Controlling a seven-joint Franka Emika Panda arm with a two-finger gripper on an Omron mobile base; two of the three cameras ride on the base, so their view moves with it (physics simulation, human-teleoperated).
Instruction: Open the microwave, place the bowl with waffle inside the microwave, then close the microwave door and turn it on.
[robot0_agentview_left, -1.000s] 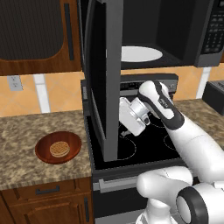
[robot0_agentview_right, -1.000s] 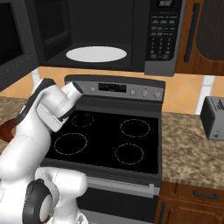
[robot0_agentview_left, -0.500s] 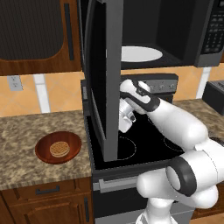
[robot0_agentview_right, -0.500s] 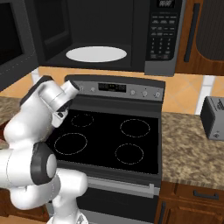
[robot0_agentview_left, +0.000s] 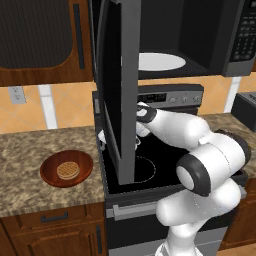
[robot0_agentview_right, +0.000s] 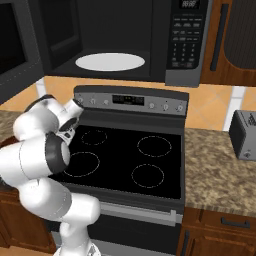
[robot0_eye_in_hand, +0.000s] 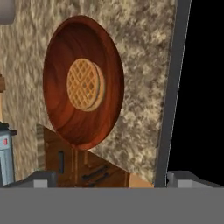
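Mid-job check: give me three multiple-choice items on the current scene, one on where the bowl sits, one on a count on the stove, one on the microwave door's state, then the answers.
1. Where is the bowl?
A. on the turntable inside the microwave
B. on the granite counter left of the stove
C. on a stove burner

2. How many burner rings are marked on the stove top?
A. two
B. four
C. six

3. What is the state of the microwave door?
A. swung open
B. fully closed
C. removed

Answers:
1 B: the bowl with the waffle rests on the counter, while the turntable in the microwave is bare.
2 B: the right base view shows four rings on the stove.
3 A: the microwave door stands out from the cavity, edge-on toward the camera.
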